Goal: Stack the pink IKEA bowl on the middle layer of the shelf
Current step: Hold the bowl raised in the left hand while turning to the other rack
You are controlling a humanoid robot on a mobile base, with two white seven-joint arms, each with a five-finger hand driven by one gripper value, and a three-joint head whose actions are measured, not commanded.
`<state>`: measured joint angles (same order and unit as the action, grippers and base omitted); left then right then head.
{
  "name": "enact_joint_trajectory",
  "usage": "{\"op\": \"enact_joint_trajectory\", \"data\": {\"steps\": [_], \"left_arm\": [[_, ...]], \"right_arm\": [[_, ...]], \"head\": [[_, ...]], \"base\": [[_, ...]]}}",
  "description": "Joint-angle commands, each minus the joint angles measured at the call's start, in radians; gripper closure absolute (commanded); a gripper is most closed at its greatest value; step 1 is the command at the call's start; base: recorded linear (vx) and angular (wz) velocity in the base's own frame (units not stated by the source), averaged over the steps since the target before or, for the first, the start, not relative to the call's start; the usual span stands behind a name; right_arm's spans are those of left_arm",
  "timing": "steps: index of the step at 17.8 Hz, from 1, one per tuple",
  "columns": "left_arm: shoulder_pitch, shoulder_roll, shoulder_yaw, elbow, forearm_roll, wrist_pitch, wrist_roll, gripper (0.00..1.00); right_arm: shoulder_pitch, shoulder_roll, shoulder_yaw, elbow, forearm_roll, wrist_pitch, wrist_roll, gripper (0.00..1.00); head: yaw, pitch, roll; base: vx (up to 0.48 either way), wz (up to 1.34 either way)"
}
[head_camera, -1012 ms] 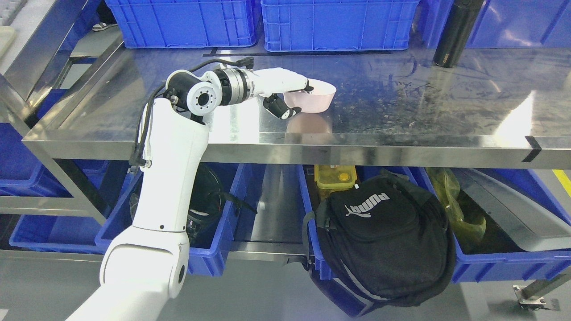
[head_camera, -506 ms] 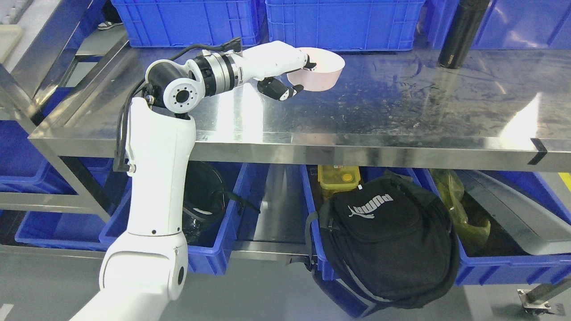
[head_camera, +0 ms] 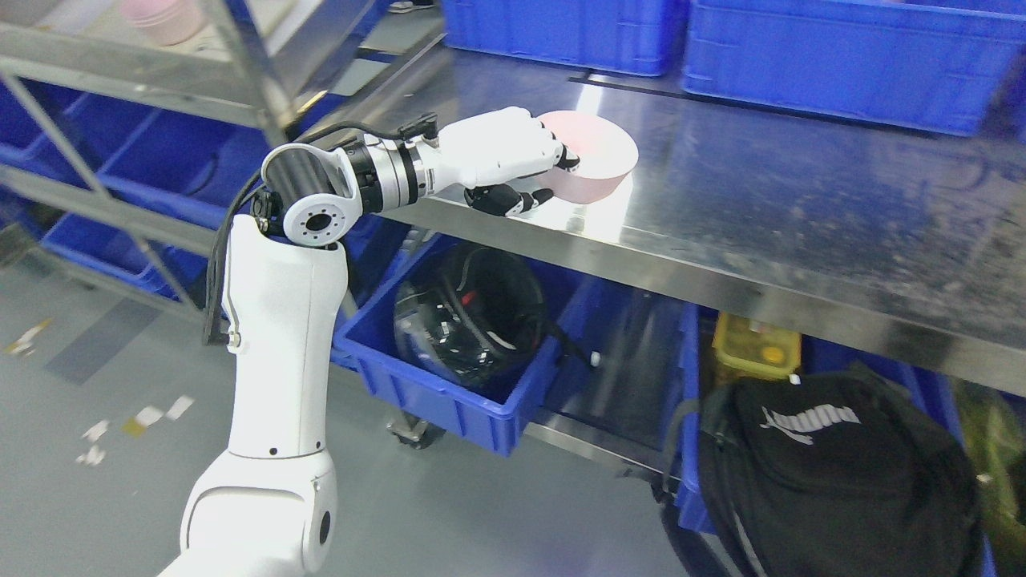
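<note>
My left hand (head_camera: pixel 535 172) is shut on a pink bowl (head_camera: pixel 597 156), fingers over its near rim and thumb under it. It holds the bowl just above the front left part of the steel table (head_camera: pixel 785 208). At the top left stands a steel shelf (head_camera: pixel 144 68) with pink bowls (head_camera: pixel 164 18) on a layer, blurred and cut by the frame edge. The right arm is out of sight.
Blue crates (head_camera: pixel 842 60) line the back of the table. Under the table sit a blue bin (head_camera: pixel 449 385) with a black helmet, a yellow box (head_camera: pixel 757 353) and a black backpack (head_camera: pixel 826 473). More blue bins fill the shelf's lower layers at left.
The camera has swung left, bringing the shelf into view. My left hand has kept its hold on the bowl and carried it nearer the table's front edge.
</note>
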<state>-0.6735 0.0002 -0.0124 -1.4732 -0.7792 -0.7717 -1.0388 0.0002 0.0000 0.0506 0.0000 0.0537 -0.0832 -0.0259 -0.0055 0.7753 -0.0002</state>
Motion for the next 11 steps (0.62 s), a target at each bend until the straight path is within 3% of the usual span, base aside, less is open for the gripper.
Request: {"op": "enact_joint_trajectory", "data": {"steps": [1, 11], "left_arm": [[0.038, 0.017, 0.011, -0.081, 0.061, -0.014, 0.002, 0.99], [0.065, 0.017, 0.005, -0.098, 0.074, -0.014, 0.005, 0.99]], "right_arm": [[0.023, -0.017, 0.0, -0.017, 0.0, 0.0, 0.0, 0.0], [0.023, -0.017, 0.0, -0.017, 0.0, 0.0, 0.0, 0.0]], "head": [[0.0, 0.0, 0.0], [0.0, 0.0, 0.0]], "base": [[0.002, 1.05], [0.079, 1.28]]}}
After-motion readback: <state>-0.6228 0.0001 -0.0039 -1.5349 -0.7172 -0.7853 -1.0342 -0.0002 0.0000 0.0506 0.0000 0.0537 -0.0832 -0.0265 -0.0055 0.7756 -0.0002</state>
